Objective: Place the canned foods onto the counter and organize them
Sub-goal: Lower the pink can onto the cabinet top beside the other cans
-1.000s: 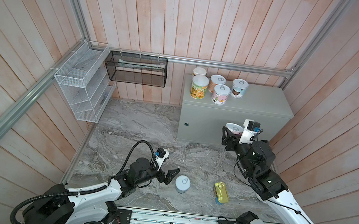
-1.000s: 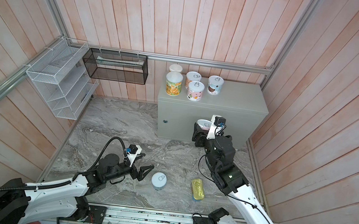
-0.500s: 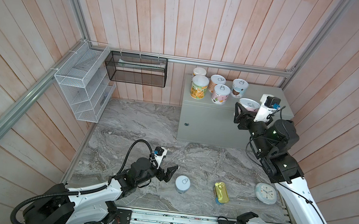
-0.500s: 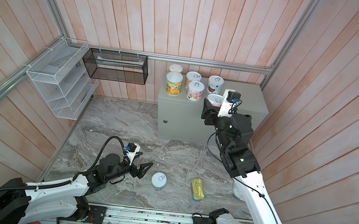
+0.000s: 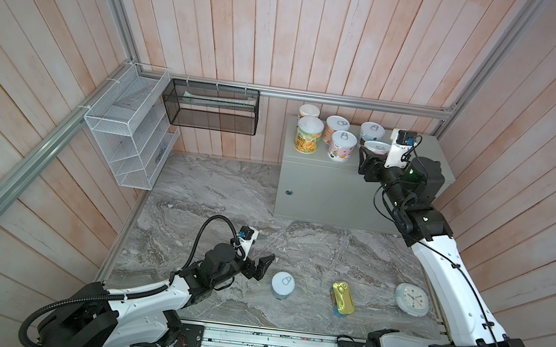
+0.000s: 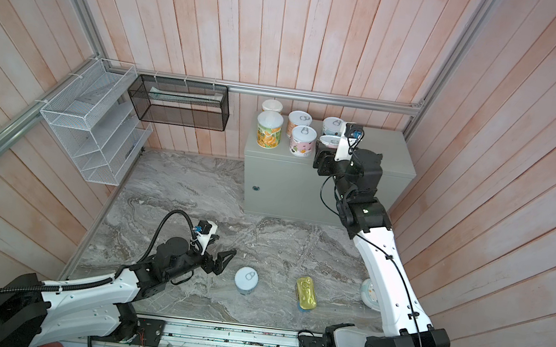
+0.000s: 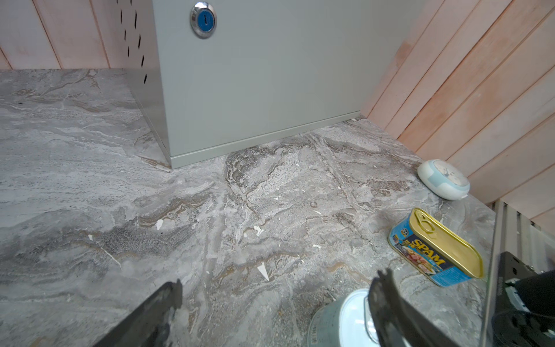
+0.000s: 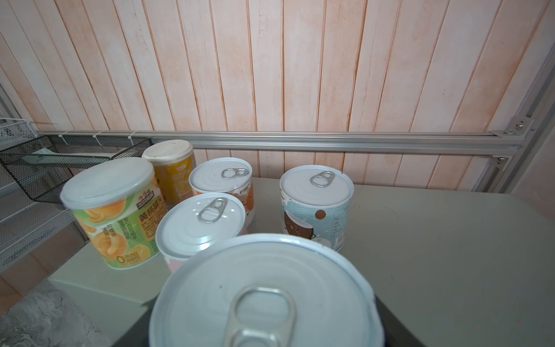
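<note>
Top views: placing step. Grips a pull-tab can (image 5: 377,146) in the part-closed right pincer (image 5: 373,156), over the desk (image 5: 325,191), five placed cans (image 6: 301,141) just ahead of it. Has climbed from the desk's front since a second ago, uncovering a clock (image 5: 411,299).

Left wrist: spreads the left pincer (image 7: 280,279) fully, empty, a floor can (image 7: 339,318) just beside one finger, gold tin (image 7: 435,246) farther off.

Right wrist: calls for lowering beside the coconut can (image 8: 315,207), then letting go.

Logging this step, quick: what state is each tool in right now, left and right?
Left tool: open, holding nothing.
Right tool: closed on a short round metal pull-tab can.
</note>
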You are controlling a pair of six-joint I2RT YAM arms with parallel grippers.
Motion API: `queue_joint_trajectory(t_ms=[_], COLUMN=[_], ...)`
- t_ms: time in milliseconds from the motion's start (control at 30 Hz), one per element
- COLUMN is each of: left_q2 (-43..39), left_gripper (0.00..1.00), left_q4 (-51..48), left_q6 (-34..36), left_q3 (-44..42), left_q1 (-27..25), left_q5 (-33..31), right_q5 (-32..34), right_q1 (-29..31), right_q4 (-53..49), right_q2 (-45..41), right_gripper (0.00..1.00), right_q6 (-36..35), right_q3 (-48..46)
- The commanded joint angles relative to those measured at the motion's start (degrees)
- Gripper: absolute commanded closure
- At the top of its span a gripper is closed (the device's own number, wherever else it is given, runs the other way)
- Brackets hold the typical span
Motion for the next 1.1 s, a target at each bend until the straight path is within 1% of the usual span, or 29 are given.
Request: queue_joint_trajectory(t_ms=[0, 233, 567, 867, 933, 1067], left_q2=[0.78, 1.58, 2.47, 2.8, 3.17, 3.44], left_gripper=[0.0, 0.0, 0.0, 0.0, 0.0, 0.0], left_q4=[-0.4, -0.51, -0.04, 1.77, 2.01, 3.47], left_q6=[-0.73, -0.82, -1.36, -1.11, -1.11, -1.09], left_q3=[1.56, 1.89, 2.04, 1.07, 1.21, 0.59], left_q1=[-0.1, -0.1, -0.05, -0.12, -0.13, -0.06], left_q5=[-1.52, -1.52, -0.46, -0.16, 0.59, 1.49], right_q5=[-2.66, -3.89, -2.49, 2.67, 4.47, 4.46], right_q1=[-1.56, -3.12, -3.57, -3.57, -3.57, -3.61], right_q4=[6.04, 7.77, 13.2, 18.71, 20.59, 24.86], right_q2=[0.72, 4.15, 8.59, 11.6, 11.88, 12.31], right_gripper=[0.37, 0.37, 0.37, 0.37, 0.37, 0.37], right_q6=[0.31, 1.25, 0.57, 0.04, 0.85, 0.98], right_q3=[3.81, 4.4, 4.23, 1.79, 0.47, -2.21])
